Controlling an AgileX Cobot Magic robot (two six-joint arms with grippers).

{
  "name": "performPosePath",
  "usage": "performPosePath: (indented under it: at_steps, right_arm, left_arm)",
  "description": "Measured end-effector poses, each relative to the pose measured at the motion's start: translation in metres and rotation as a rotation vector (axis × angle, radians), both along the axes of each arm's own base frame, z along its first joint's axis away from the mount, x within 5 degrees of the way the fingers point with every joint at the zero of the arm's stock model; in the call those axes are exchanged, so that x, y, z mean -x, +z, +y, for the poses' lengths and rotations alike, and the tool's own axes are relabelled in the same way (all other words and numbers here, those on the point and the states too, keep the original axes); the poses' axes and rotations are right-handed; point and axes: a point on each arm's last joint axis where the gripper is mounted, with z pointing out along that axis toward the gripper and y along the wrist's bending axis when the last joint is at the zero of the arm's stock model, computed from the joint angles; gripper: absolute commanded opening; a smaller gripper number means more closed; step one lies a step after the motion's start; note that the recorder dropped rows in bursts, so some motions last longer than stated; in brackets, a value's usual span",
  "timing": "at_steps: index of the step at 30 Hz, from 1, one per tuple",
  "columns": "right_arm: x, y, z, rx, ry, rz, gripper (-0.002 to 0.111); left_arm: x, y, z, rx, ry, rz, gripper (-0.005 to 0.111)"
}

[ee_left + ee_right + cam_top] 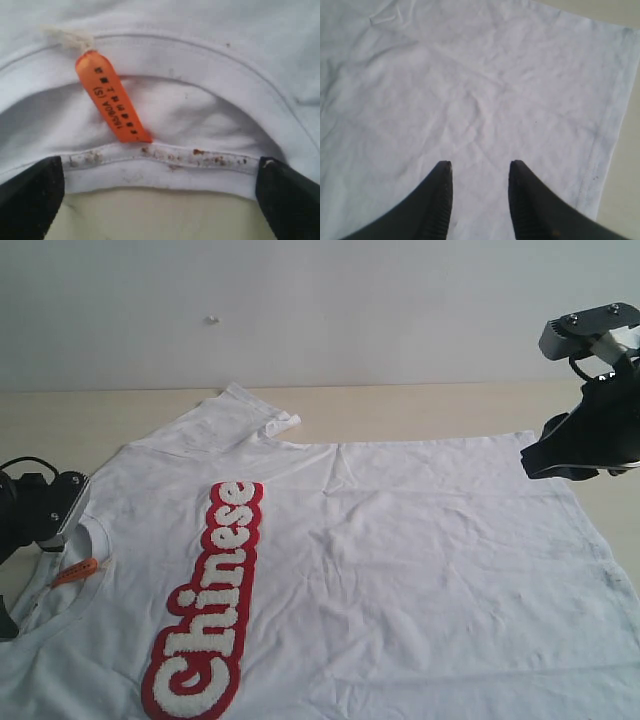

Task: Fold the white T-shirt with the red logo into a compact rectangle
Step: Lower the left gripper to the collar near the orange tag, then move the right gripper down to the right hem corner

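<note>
The white T-shirt (400, 570) lies spread flat on the table, front side up and slightly wrinkled. The red logo (205, 610) runs along its chest at the left. My left gripper (45, 515) is low at the neck opening, open wide. Its fingers straddle the stained collar band (165, 162), close to the orange tag (112, 100). My right gripper (540, 462) hovers above the shirt's far right corner. In the right wrist view the right gripper (480, 170) is open, with only white cloth (470, 90) below it and the hem (607, 125) to one side.
The beige table (420, 405) shows beyond the shirt, with a white wall (300, 310) behind it. One sleeve (250, 415) lies spread outward at the back left. Bare tabletop (160, 217) shows just outside the collar.
</note>
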Motion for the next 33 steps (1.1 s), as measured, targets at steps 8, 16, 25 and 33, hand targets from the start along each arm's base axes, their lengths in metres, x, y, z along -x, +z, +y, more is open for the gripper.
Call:
performPosePath:
  at_steps: [8,16,25,33]
  right_arm:
    - [0.0000,0.0000,0.0000,0.000,0.000,0.000,0.038]
    - [0.0000,0.0000,0.0000,0.000,0.000,0.000,0.038]
    - [0.0000,0.0000,0.0000,0.000,0.000,0.000,0.038]
    - [0.0000,0.0000,0.0000,0.000,0.000,0.000,0.038]
  left_arm:
    - [-0.0009,-0.0087,-0.0002,0.001,-0.002,0.025,0.105]
    - [-0.0013,-0.0089,-0.0004,0.003,-0.003,0.027,0.105]
    - [-0.0013,-0.0089,-0.0005,0.004,-0.004,0.027,0.105]
    - [-0.0013,-0.0089,-0.0005,0.004,-0.004,0.027,0.105]
